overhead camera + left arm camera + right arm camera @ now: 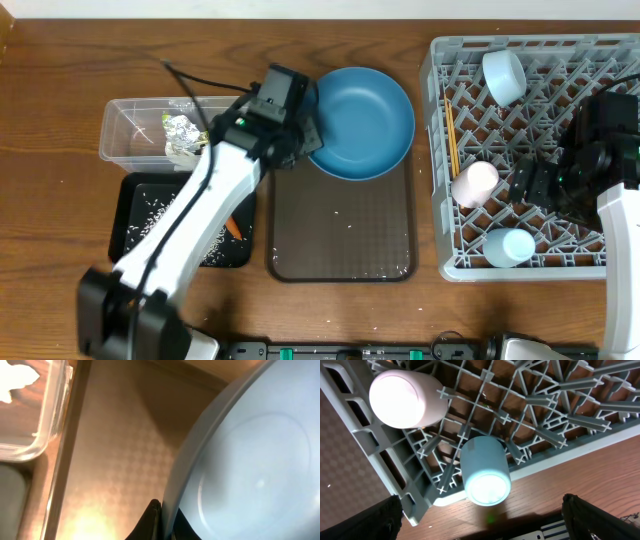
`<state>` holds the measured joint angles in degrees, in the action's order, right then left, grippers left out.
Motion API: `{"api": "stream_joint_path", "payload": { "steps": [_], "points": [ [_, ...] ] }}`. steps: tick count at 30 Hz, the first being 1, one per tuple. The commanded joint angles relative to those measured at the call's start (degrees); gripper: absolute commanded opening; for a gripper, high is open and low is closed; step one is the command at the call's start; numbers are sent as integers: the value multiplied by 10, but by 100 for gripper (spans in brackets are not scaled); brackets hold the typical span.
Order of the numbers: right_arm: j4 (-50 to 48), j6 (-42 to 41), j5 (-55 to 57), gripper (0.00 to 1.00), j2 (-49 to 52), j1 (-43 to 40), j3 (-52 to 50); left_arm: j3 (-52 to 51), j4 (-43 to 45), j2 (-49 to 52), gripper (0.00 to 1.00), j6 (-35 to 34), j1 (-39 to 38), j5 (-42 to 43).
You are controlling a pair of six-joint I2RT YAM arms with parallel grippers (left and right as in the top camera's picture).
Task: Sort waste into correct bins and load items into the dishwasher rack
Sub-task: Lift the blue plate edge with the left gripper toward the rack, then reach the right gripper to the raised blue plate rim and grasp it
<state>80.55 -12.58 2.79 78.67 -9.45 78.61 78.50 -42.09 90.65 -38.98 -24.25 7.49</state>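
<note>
Looks like a robotics lab bench staged as a kitchen: wooden table (60,120), grey dishwasher rack (437,150) holding a pink cup (474,184), brown serving tray (340,230), clear tub (125,130), black tub (135,215), white robot arm (200,210) reaching across.

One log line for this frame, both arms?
left end effector: shut on rim of large round blue plate | plate: overlaps flat brown tray | right end effector: open, over grey plastic rack

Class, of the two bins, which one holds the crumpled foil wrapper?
The clear plastic tub, with the foil wrapper inside; the black tub holds rice grains and a carrot.
</note>
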Motion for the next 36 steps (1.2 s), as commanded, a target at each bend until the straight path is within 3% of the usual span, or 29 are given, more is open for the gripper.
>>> {"api": "stream_joint_path", "payload": {
  "steps": [1,14,17,21,24,27,31,36],
  "points": [
    [0,6,2,99,-4,-3,7,13,-15,-33,6,1,-10,-2],
    [-35,-5,-11,99,-4,-3,7,12,-53,-48,6,14,-45,-3],
    [4,-17,-135,99,-4,-3,7,12,-55,-48,6,14,-45,-2],
    [-35,137,-397,99,-4,0,7,12,-61,-48,6,14,-45,-2],
    [-67,166,-461,99,-5,11,7,12,-80,-48,6,14,-45,0],
    [-93,187,-447,86,-4,31,7,12,-100,-48,6,16,-45,14],
    [-114,189,-439,82,-4,77,7,12,-109,-48,6,23,-46,61],
    [-142,189,-420,56,-4,155,7,12,-105,-48,6,23,-57,109]
  ]
}}
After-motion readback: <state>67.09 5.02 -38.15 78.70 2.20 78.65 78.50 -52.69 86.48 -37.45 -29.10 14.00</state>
